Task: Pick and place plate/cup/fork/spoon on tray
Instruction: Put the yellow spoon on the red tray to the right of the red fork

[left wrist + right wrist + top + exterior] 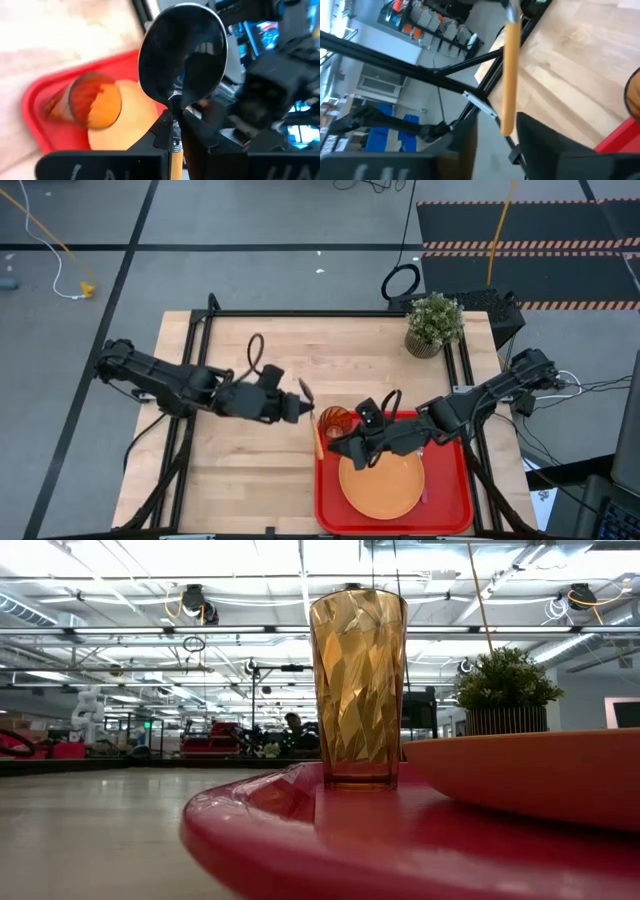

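Note:
My left gripper (300, 408) is shut on the spoon, just left of the red tray's (330, 515) far left corner. The spoon's silver bowl (182, 55) points away from the gripper. Its orange handle (319, 442) runs toward the near side. My right gripper (338, 448) is open over the tray's left part. Its fingers stand on either side of the handle's free end (506, 129) with a gap on each side. The amber cup (358, 685) stands upright in the tray's far left corner. The orange plate (382, 482) lies flat on the tray. A thin pink-red streak right of the plate (424, 496) may be the fork. My left gripper pinches the spoon's neck (174, 100), between the bowl and the orange handle, at its fingertips. The fingers come level from the table's left and lie across the spoon. The spoon is lifted clear. Its bowl is on the far side and its handle slants toward the near side.
A potted green plant (434, 323) stands at the table's far right corner. Bare wooden tabletop (240, 480) stretches left of the tray. The tray takes up the near right part of the table.

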Available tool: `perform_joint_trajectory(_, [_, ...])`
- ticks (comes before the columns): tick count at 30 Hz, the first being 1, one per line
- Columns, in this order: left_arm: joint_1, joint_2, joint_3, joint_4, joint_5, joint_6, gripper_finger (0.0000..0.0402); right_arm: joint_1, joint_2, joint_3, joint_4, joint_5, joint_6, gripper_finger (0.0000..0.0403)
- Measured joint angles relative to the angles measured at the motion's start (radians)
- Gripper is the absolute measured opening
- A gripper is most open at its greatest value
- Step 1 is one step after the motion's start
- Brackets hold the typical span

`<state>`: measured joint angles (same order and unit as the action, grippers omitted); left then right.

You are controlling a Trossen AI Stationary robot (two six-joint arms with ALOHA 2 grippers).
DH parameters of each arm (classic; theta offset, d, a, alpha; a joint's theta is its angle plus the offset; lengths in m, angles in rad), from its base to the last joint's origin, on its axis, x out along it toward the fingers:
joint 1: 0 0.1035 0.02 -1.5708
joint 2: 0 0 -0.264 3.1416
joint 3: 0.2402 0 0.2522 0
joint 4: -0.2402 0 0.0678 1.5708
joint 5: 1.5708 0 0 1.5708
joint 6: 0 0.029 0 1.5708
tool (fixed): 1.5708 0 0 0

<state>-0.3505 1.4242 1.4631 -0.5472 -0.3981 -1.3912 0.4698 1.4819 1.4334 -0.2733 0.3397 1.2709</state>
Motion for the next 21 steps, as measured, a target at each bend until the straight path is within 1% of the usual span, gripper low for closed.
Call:
perform_joint_trajectory(3, [0.029,0.0,0.025,0.002,-0.003,0.048,0.0026,-0.016,0.008,0.0,0.009,0.005,0.0,0.0171])
perform_joint_trajectory(6, [0.051,0.0,0.035,0.007,-0.003,0.077,0.0026,-0.028,0.009,0.0,0.014,0.059,-0.012,0.0209])
perform_joint_trajectory(8, [0.061,0.0,0.035,0.022,-0.004,0.089,0.0026,-0.036,0.009,0.0,0.016,0.08,-0.03,0.0228])
perform_joint_trajectory(10, [0.068,0.0,0.035,0.027,-0.003,0.094,0.0026,-0.047,0.009,0.0,0.016,0.076,-0.04,0.0241])
perform_joint_trajectory(12, [0.074,0.0,0.035,0.027,-0.004,0.1,0.0026,-0.057,0.009,0.0,0.016,0.077,-0.055,0.0246])
perform_joint_trajectory(16, [0.084,0.0,0.035,0.027,-0.004,0.119,0.0026,-0.088,0.009,0.0,0.006,0.078,-0.083,0.0242])
perform_joint_trajectory(21, [0.096,0.0,0.035,0.027,-0.004,0.126,0.0026,-0.133,0.009,0.0,0.007,0.067,-0.115,0.0214])
